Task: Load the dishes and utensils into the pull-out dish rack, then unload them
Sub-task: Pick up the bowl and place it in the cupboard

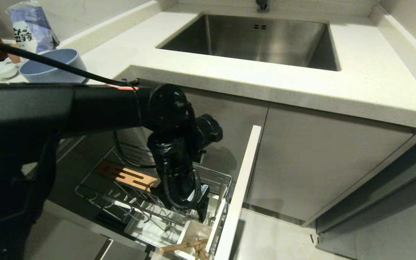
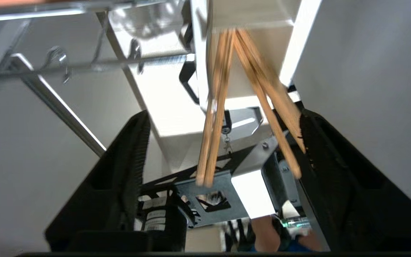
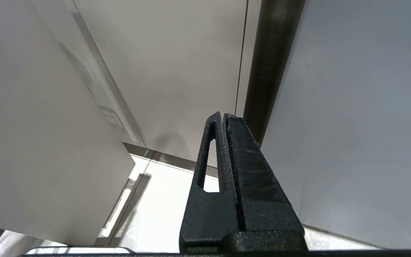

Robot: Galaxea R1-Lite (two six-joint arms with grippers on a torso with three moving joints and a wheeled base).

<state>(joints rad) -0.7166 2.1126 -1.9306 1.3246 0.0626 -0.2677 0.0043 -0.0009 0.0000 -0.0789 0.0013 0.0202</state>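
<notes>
The pale speckled stone table [image 1: 229,77] carries the steel sink [image 1: 255,38] at twelve o'clock and the round matte-blue bowl [image 1: 51,66] at ten o'clock. Below it, the chrome wire pull-out dish rack [image 1: 143,202] stands drawn out at six o'clock, its pale flat front [image 1: 240,191] on its three o'clock side. The black left gripper [image 2: 219,150] hangs over the rack's white plastic utensil caddy [image 1: 193,231], jaws apart. The light wooden chopsticks [image 2: 216,107] stand loose in the caddy, splayed between the jaws. The right gripper [image 3: 223,150] hangs by grey cabinet panels, jaws together.
</notes>
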